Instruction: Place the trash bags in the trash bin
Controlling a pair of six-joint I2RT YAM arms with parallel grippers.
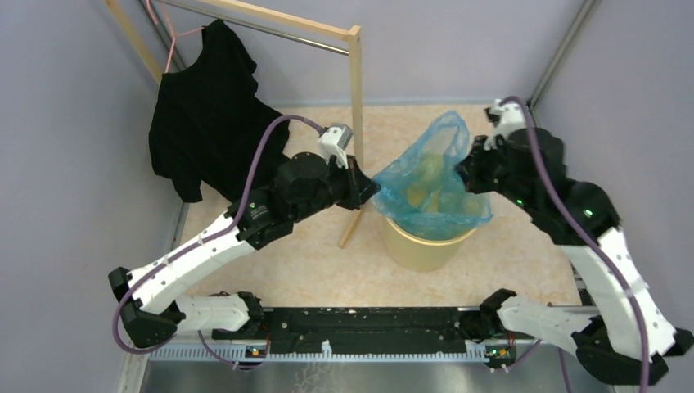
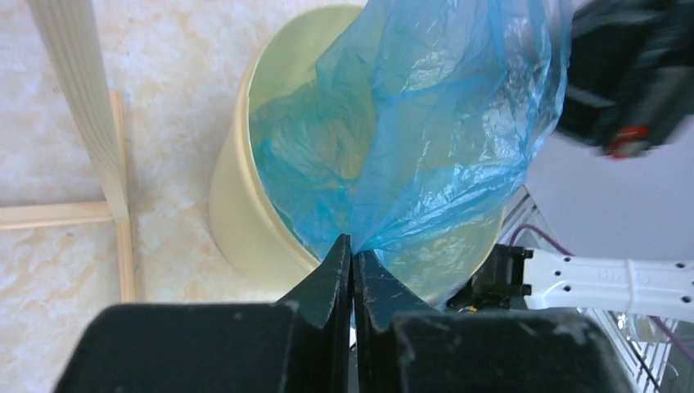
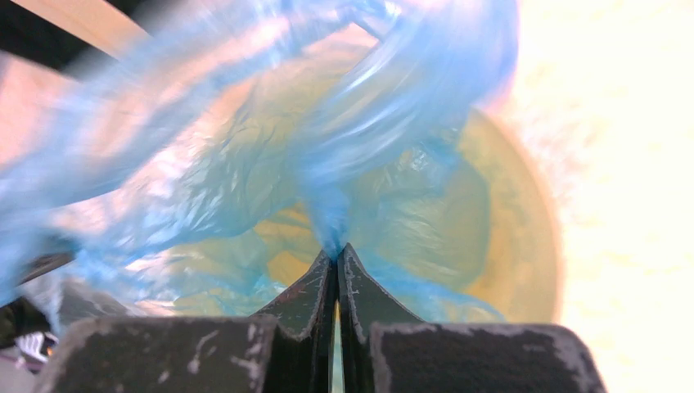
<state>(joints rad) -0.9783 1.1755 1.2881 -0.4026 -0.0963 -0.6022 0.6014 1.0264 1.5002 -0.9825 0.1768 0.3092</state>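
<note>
A thin blue trash bag [image 1: 434, 176] is stretched open over the pale yellow trash bin [image 1: 421, 246], its lower part hanging inside the bin. My left gripper [image 1: 375, 187] pinches the bag's left edge. In the left wrist view the bag [image 2: 434, 123] fans out from the nearly closed tips of that gripper [image 2: 353, 246], above the bin [image 2: 237, 205]. My right gripper [image 1: 465, 168] holds the bag's right edge. Seen from the right wrist, that gripper [image 3: 336, 252] is shut on a gathered strand of the bag [image 3: 245, 164] over the bin [image 3: 515, 229].
A wooden rack post [image 1: 355, 123] stands just left of the bin, close behind my left gripper. A black shirt [image 1: 209, 115] hangs from the rack at the back left. Grey walls close in both sides.
</note>
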